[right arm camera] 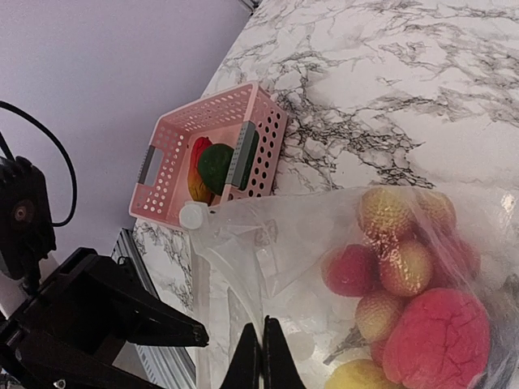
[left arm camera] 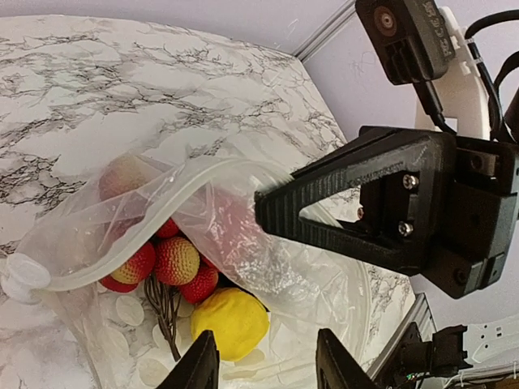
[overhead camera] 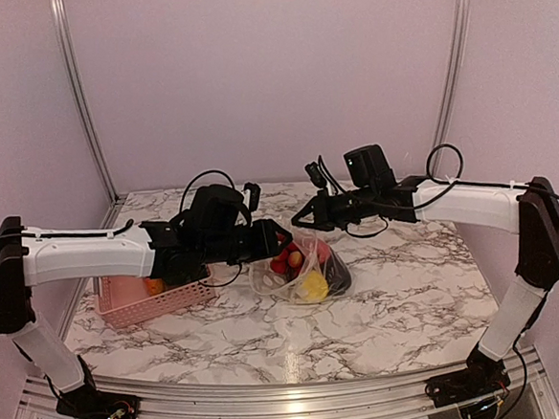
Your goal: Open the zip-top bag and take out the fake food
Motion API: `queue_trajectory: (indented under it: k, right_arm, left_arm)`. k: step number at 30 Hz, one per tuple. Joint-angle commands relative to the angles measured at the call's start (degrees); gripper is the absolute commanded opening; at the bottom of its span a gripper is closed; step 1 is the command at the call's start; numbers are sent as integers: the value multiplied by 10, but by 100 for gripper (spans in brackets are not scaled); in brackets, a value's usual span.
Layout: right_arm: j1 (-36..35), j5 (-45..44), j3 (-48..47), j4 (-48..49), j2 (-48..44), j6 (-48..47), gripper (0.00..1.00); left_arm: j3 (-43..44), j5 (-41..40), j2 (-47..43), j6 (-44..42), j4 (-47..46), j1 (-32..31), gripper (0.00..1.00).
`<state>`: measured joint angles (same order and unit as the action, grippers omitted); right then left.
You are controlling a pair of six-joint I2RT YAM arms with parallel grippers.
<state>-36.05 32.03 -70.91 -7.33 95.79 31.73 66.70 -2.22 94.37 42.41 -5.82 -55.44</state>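
Note:
The zip-top bag (overhead camera: 268,274) lies at mid-table with its mouth open. Inside is the fake food: a yellow fruit (left arm camera: 231,320), bumpy red fruits (left arm camera: 174,259) on a brown stalk and a big pink-red piece (right arm camera: 438,336). My right gripper (right arm camera: 261,356) is shut on the bag's clear film near the mouth and holds it up; it also shows in the left wrist view (left arm camera: 263,215) and the top view (overhead camera: 297,220). My left gripper (left arm camera: 268,369) is open over the bag's mouth, well above the table, gripping nothing; in the top view (overhead camera: 280,238) it sits at the bag's left.
A pink perforated basket (overhead camera: 156,300) stands left of the bag and under the left arm. In the right wrist view its rim (right arm camera: 174,174) shows, with green and orange-red toys (right arm camera: 212,166) inside. The bag's white slider (right arm camera: 193,215) lies near it. Metal rails edge the table.

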Motion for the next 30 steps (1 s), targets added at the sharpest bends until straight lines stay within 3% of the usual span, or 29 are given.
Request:
queue_trajectory:
  k: [1, 8, 15, 22, 25, 30]
  right_arm:
    - [-5, -6, -29, -1, 10, -6, 0]
    - [-4, -10, -33, -6, 13, -4, 0]
    - [-3, -11, -33, -11, 14, -6, 0]
    - [-2, -8, -33, -15, 15, -7, 0]
    - [0, -8, -33, -17, 16, -9, 0]
    - [8, -13, -29, -23, 14, -12, 0]
  left_arm:
    - [51, -46, 69, 13, 81, 4, 39]
    - [105, -90, 151, 42, 100, 29, 38]
    - [147, -101, 211, 37, 121, 43, 52]
    - [139, -63, 240, 19, 30, 58, 64]
    - [144, -45, 253, 9, 1, 61, 59]
    - [139, -31, 244, 0, -29, 61, 32]
